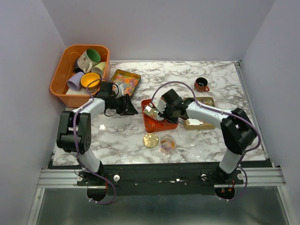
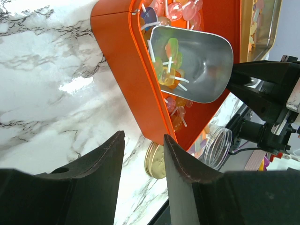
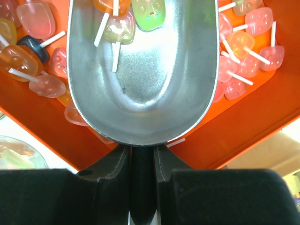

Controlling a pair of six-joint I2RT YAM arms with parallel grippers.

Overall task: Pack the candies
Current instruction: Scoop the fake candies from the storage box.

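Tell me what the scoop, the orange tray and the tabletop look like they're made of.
Scoop: metal, likely steel or aluminium; silvery brushed surface with bright glare.
Orange tray: probably painted tin or plastic, hard to tell; smooth, glossy, thin rim.
Tabletop: marble-look, glossy; grey veins on white, possibly laminate rather than stone.

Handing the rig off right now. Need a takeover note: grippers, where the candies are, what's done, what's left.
Left gripper: open, empty, over the marble table beside the orange rectangular tray.
Right gripper: shut on the handle of the silver metal scoop, whose bowl is in the tray.
Candies: a few in the scoop, most loose in the tray, a few apparently in the clear round jar near the flat round gold disc.
Done: scoop loaded.
Left: probably tip it into the jar, then repeat.
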